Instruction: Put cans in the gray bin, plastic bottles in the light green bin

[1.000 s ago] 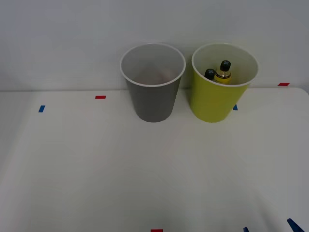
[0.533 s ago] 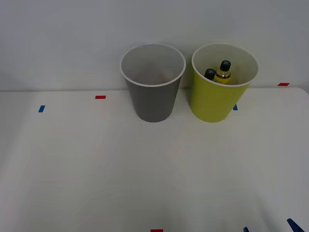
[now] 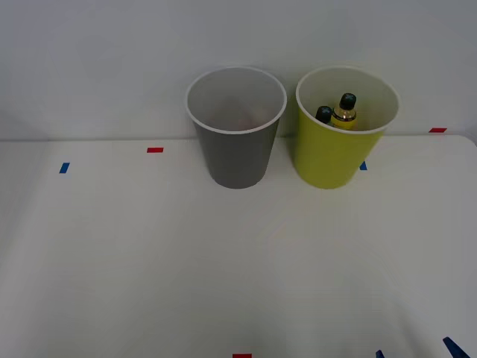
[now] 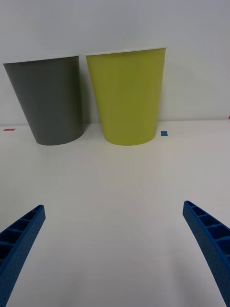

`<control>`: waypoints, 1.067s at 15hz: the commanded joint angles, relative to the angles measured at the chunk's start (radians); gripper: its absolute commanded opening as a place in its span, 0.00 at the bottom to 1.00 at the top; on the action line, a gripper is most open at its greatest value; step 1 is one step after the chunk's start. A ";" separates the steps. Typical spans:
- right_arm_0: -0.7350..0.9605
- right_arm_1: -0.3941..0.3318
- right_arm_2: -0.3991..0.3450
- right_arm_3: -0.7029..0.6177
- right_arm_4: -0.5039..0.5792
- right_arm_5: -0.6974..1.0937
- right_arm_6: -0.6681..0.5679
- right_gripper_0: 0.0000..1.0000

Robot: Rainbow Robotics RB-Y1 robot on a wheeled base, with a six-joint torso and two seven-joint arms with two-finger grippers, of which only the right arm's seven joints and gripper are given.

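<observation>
White tabletop [image 3: 149, 261] against a pale wall, bearing a dark gray tapered bin [image 3: 237, 153] and a lime tapered bin [image 3: 332, 156] side by side, upright. Standing nearly upright inside the lime bin: two slim black-capped plastic bottles [image 3: 337, 112], caps up. Well ahead of the blue ribbed fingers [image 4: 21, 240] of the right gripper [image 4: 115, 249], spread wide, gripping nothing.

Setting: lab-type test bench. Plain white table [image 3: 149, 261] against a bare white wall [image 3: 112, 52]; small red and blue tape markers [image 3: 155, 150] stuck along the tabletop.
</observation>
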 commanded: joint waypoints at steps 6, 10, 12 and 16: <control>0.000 0.000 0.000 0.000 0.000 0.000 0.000 1.00; 0.000 0.000 0.000 0.000 0.000 0.000 0.000 1.00; 0.000 0.000 0.000 0.000 0.000 0.000 0.000 1.00; 0.000 0.000 0.000 0.000 0.000 0.000 0.000 1.00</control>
